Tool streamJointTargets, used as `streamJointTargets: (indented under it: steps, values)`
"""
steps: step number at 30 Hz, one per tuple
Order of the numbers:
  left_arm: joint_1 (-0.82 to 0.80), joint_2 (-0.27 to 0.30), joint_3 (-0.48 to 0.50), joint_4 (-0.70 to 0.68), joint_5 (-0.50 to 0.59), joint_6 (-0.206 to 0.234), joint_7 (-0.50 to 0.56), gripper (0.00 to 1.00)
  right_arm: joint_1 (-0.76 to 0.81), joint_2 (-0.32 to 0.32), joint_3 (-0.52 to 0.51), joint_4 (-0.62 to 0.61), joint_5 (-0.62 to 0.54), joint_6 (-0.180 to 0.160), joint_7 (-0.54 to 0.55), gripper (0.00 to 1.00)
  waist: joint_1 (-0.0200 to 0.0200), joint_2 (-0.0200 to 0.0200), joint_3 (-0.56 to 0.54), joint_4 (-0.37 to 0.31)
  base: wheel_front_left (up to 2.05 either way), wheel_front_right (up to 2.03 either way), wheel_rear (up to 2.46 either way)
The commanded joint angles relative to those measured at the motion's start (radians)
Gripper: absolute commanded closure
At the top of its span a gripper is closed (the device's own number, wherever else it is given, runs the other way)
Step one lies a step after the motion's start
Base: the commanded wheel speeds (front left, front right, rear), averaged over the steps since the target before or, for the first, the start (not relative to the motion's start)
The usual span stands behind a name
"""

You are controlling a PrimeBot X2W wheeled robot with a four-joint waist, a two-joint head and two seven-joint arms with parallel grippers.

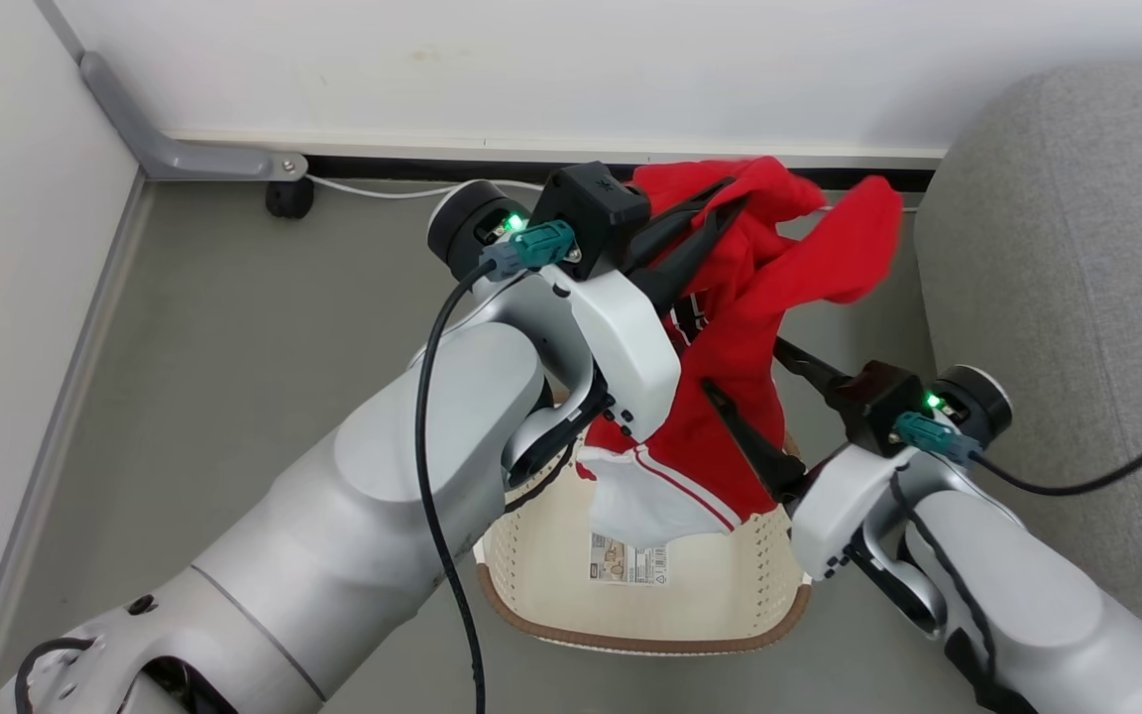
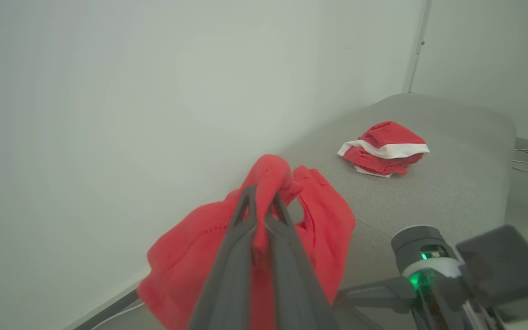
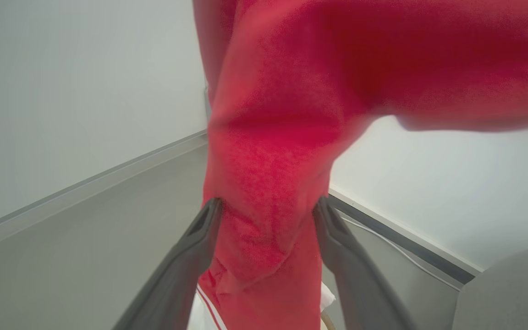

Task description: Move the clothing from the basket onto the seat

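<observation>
The robot's left gripper (image 1: 725,198) presses its two dark fingers together on a fold of a soft red sportswear garment (image 1: 759,297) with white stripes and a white panel, held above the oval cream-white plastic laundry basket (image 1: 630,640) with its brown woven-look rim; the garment's white-trimmed lower end hangs down into the basket's mouth; the right gripper (image 1: 742,365) stands spread wide, its fingers either side of the hanging cloth and gripping nothing; the large light grey woven-fabric sofa (image 1: 1077,297) lies just to the robot's right, and in the left wrist view a second red-and-white garment (image 2: 383,149) lies bunched on its cushion; the step in hand looks to be the handover to the right gripper; done well, it would mean closing the open right fingers on the cloth between them as the left fingers let go, so that the garment stays held above the basket
</observation>
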Motion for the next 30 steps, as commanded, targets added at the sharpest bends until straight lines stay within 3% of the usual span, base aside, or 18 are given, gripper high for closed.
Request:
streamJointTargets:
  steps: [1,8,10,11,12,17,18,19,20,21,30]
  values:
    - [-0.051,0.013,0.023,-0.027,-0.011,0.004,-0.002,1.00,-0.025,0.020,0.016,0.010,0.011,0.004,-0.006,0.00,0.0000,0.0000,0.002,0.009,0.00,0.00,0.00]
    - [-0.042,0.007,0.002,-0.038,-0.026,0.010,-0.018,1.00,-0.081,0.081,0.059,0.112,0.058,0.004,-0.006,0.02,0.0000,0.0000,0.004,0.032,0.00,0.00,0.00]
    - [-0.040,0.006,-0.005,-0.036,-0.031,0.012,-0.023,1.00,-0.091,0.089,0.065,0.119,0.069,0.004,-0.006,0.92,0.0000,0.0000,0.004,0.035,0.00,0.00,0.00]
    - [-0.040,0.006,-0.005,-0.036,-0.031,0.012,-0.023,1.00,-0.091,0.089,0.065,0.119,0.069,0.004,-0.006,0.92,0.0000,0.0000,0.004,0.035,0.00,0.00,0.00]
    - [-0.039,0.006,-0.008,-0.035,-0.033,0.013,-0.025,1.00,-0.094,0.090,0.066,0.119,0.074,0.004,-0.006,1.00,0.0000,0.0000,0.005,0.036,0.00,0.00,0.00]
    - [-0.034,0.005,-0.016,-0.021,-0.047,0.015,-0.043,1.00,-0.100,0.083,0.074,0.105,0.099,0.004,-0.006,1.00,0.0000,0.0000,0.010,0.025,0.00,0.00,0.00]
    - [-0.034,0.005,-0.018,-0.017,-0.047,0.015,-0.047,0.82,-0.101,0.080,0.074,0.100,0.102,0.004,-0.006,1.00,0.0000,0.0000,0.012,0.021,0.00,0.00,0.00]
    - [-0.034,0.005,-0.021,-0.012,-0.047,0.015,-0.051,0.52,-0.102,0.077,0.072,0.095,0.105,0.004,-0.006,1.00,0.0000,0.0000,0.013,0.017,0.00,0.00,0.00]
    - [-0.034,0.005,-0.021,-0.008,-0.048,0.015,-0.056,0.07,-0.104,0.075,0.071,0.088,0.107,0.004,-0.006,1.00,0.0000,0.0000,0.015,0.012,0.00,0.00,0.00]
    - [-0.033,0.005,-0.023,-0.003,-0.050,0.014,-0.060,0.00,-0.103,0.074,0.066,0.078,0.111,0.004,-0.006,1.00,0.0000,0.0000,0.016,0.008,0.00,0.00,0.00]
    - [-0.018,0.005,-0.035,0.051,-0.049,-0.007,-0.097,0.00,-0.081,0.051,0.025,-0.004,0.103,0.004,-0.006,1.00,0.0000,0.0000,0.018,-0.040,0.00,0.00,0.00]
